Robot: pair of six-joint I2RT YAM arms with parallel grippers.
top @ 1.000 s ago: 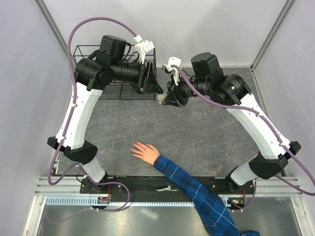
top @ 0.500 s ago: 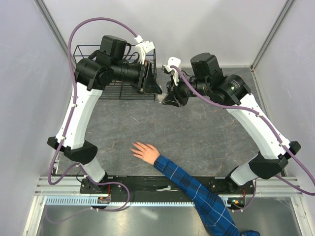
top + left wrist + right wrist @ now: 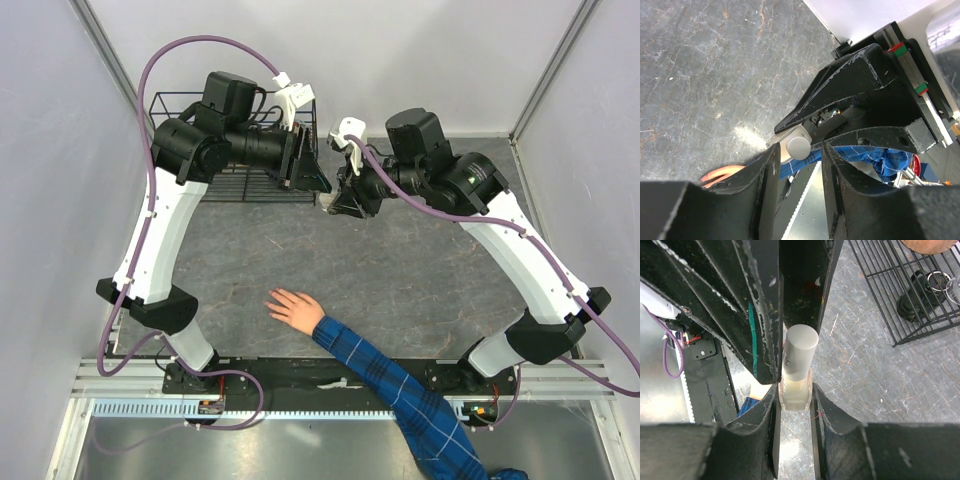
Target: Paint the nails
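Right end effector point(image 3: 794, 390), at upper centre of the top view, is clamped on a small clear bottle point(image 3: 796, 395) with a white cap point(image 3: 800, 352). Left end effector point(image 3: 800, 147) faces it, jaws apart, with the cap at their tips; whether they press the cap cannot be told. A black wire basket point(image 3: 235, 180) stands on the grey table point(image 3: 420, 280) at upper left. The bare hand point(image 3: 295, 308) lies on the table at lower centre, well apart from both end effectors; its nails are too small to discern. A blue plaid sleeve point(image 3: 400, 390) runs to the lower right.
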